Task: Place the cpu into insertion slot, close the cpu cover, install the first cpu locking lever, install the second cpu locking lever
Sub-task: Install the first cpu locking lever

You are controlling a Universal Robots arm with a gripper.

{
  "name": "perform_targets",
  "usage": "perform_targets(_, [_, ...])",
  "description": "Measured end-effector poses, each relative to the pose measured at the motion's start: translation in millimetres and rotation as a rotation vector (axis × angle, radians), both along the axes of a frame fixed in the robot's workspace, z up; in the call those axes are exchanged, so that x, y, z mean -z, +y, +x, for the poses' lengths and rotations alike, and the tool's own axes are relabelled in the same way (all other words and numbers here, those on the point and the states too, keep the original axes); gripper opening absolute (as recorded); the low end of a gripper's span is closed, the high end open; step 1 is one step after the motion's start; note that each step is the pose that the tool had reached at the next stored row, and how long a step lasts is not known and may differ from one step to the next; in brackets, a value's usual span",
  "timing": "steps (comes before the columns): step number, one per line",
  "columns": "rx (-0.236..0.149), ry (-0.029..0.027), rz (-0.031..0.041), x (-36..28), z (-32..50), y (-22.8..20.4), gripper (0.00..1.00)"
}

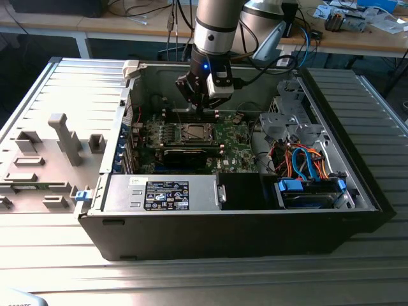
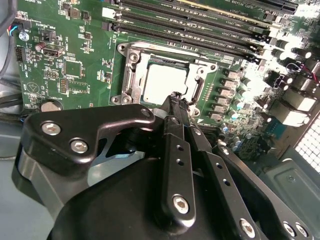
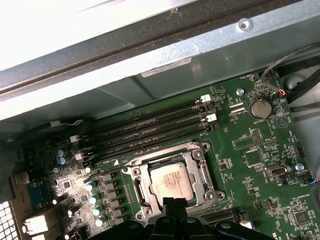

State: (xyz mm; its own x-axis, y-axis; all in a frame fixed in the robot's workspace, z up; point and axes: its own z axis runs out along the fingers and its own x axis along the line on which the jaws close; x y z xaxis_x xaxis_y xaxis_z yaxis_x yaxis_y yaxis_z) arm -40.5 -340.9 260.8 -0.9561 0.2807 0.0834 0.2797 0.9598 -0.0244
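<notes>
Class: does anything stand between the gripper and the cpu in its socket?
Nothing visible does. In the second wrist view the gripper, its tips closed together, hangs just over one edge of the cpu, which lies flat inside the frame of the cpu cover. Only open air lies between them.

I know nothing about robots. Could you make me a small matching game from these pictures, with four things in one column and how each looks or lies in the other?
Things:
1. cpu
2. cpu cover
3. gripper
4. memory slots

Descriptions:
A. long dark rows beside the silvery frame
B. black, jaws shut, poised at the frame's edge
C. silvery frame lying around the chip
D. pale square seated inside the frame

Pairs: 1-D, 2-C, 3-B, 4-A
</notes>
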Motion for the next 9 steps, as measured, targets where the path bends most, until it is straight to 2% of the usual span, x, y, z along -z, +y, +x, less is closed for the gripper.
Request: perform_targets(9, [-0.010, 0.0000, 0.0000, 0.0, 0.0, 0.0, 0.11])
